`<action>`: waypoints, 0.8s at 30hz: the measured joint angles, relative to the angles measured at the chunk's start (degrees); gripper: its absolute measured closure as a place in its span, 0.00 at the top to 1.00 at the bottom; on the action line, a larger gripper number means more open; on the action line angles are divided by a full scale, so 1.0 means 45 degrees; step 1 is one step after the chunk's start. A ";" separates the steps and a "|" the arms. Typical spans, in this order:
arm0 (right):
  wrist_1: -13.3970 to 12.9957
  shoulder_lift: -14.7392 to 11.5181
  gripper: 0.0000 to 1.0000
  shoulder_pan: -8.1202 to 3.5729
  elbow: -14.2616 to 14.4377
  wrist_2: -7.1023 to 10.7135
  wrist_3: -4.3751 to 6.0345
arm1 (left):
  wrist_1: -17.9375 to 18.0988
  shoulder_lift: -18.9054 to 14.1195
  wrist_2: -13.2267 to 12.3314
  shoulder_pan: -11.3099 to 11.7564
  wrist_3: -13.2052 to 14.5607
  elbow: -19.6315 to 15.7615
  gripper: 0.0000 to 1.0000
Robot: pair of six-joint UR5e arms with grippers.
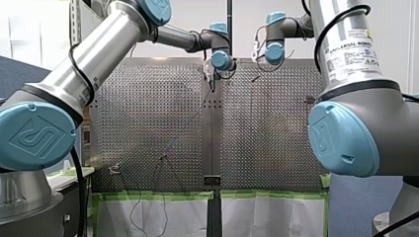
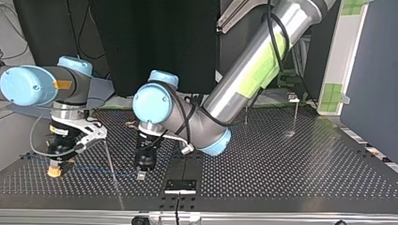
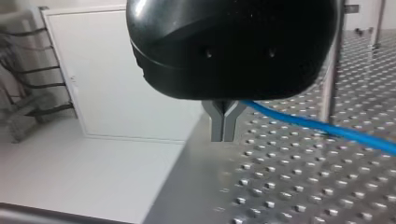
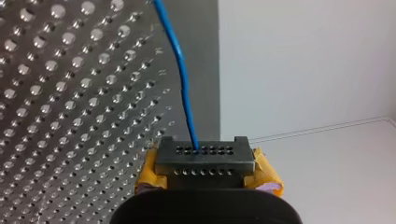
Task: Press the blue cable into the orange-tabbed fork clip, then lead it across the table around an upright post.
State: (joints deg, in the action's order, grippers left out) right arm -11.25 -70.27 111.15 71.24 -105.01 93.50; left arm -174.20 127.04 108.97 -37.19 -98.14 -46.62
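Blue cable: thin, light, limp | left pincer and right pincer both clamped on it by tabletop edge | hold short spans

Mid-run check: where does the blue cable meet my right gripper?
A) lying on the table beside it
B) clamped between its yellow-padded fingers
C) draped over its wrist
B: in the right wrist view the blue cable runs straight into the shut right gripper.

Blue cable, silver hole-dotted table (yellow pads on my right hand)
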 joint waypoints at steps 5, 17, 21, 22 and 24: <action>-0.0022 0.0086 0.00 -0.0185 0.0000 0.0031 0.0064 | -0.0019 0.0406 0.0001 -0.0032 -0.0037 0.0450 0.00; -0.0049 0.0390 0.00 -0.0594 0.0000 0.0224 0.0143 | 0.0119 0.0988 0.0052 -0.0114 -0.0039 0.0197 0.00; -0.0048 0.0546 0.00 -0.0690 0.0000 0.0311 0.0144 | 0.0156 0.1084 -0.0157 -0.0111 -0.0041 0.0017 0.00; -0.0045 0.0590 0.00 -0.0717 0.0000 0.0331 0.0148 | 0.0174 0.1094 -0.0204 -0.0102 -0.0042 -0.0033 0.00; -0.0045 0.0637 0.00 -0.0755 0.0000 0.0349 0.0159 | 0.0207 0.1100 -0.0272 -0.0074 -0.0044 -0.0159 0.00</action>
State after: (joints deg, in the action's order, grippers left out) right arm -11.46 -67.40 107.75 71.25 -103.44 94.21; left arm -173.27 131.99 107.75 -37.53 -98.34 -47.34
